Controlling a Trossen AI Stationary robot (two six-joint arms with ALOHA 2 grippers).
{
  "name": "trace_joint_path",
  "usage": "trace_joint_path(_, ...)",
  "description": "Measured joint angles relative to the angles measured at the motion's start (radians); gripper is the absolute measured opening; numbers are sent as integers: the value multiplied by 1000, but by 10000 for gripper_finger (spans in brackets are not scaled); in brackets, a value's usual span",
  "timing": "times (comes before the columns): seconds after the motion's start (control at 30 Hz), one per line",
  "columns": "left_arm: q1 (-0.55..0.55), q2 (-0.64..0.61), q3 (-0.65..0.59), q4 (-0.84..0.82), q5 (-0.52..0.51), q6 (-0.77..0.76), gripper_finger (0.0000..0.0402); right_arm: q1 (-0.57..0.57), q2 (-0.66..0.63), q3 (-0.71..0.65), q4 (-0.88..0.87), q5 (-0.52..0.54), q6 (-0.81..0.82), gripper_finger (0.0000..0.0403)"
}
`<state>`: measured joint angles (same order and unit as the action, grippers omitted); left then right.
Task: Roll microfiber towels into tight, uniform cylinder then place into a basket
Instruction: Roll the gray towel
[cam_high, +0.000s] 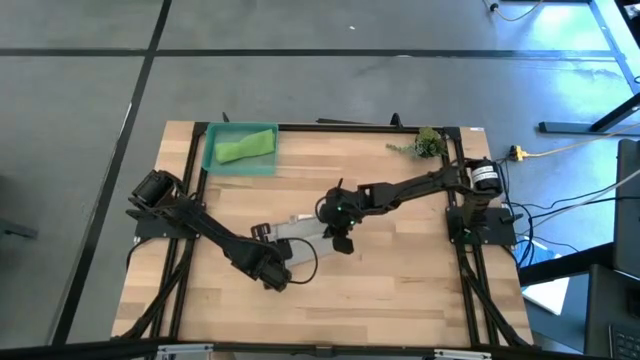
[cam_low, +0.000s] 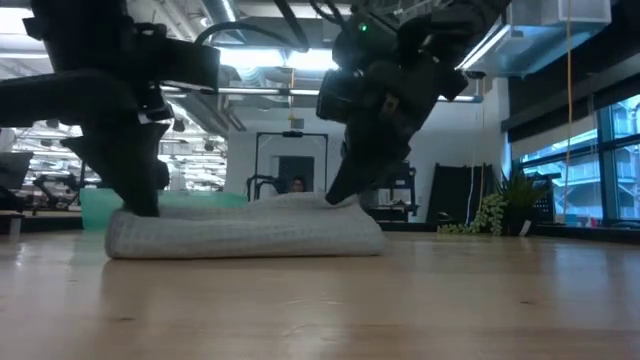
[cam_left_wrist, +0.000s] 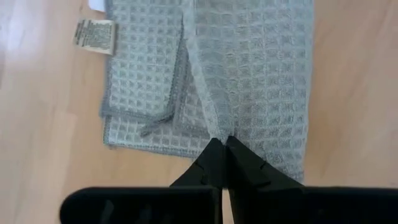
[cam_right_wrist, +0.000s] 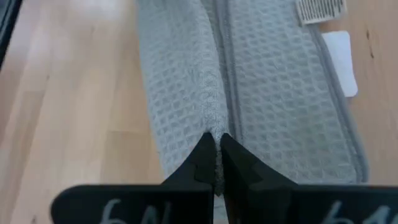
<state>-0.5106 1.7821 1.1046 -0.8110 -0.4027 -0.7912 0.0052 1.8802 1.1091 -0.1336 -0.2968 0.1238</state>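
The pale grey towel (cam_high: 298, 233) lies at the middle of the table, folded lengthwise into a thick strip (cam_low: 245, 230) with a raised fold along it. My left gripper (cam_high: 268, 240) is shut at the strip's left end and my right gripper (cam_high: 341, 240) is shut at its right end. The lime green towel (cam_high: 246, 147) lies rolled inside the teal basket (cam_high: 214, 165) at the far left of the table. My left gripper pinches the raised fold (cam_left_wrist: 214, 127) of the grey towel between its two fingers, at the strip's left end. The fingers slant down from above and point along the fold. The towel lies on the table. How many layers are pinched, I cannot tell. My right gripper pinches the same raised fold (cam_right_wrist: 214, 124) at the strip's right end, between its two fingers (cam_right_wrist: 202, 155). The fingers slant down from the table's right side and point along the fold. The strip rests on the table below them (cam_low: 335, 205).
A small leafy plant sprig (cam_high: 424, 143) lies at the far right of the table. A white label (cam_right_wrist: 339, 59) and a printed tag (cam_left_wrist: 94, 34) show beside the towel. Bare wood lies along the near edge (cam_high: 380, 300).
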Motion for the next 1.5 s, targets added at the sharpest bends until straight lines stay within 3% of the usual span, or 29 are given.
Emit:
trace_joint_path(0.67,85,15,0,2,-23,-14,3,-5,51,-1,-23,69,-27,17)
trace_joint_path(1.23,94,15,0,12,-30,-13,102,-6,51,-1,-19,90,-28,146)
trace_joint_path(1.5,104,5,0,12,-32,61,106,-48,51,60,-91,95,-51,165)
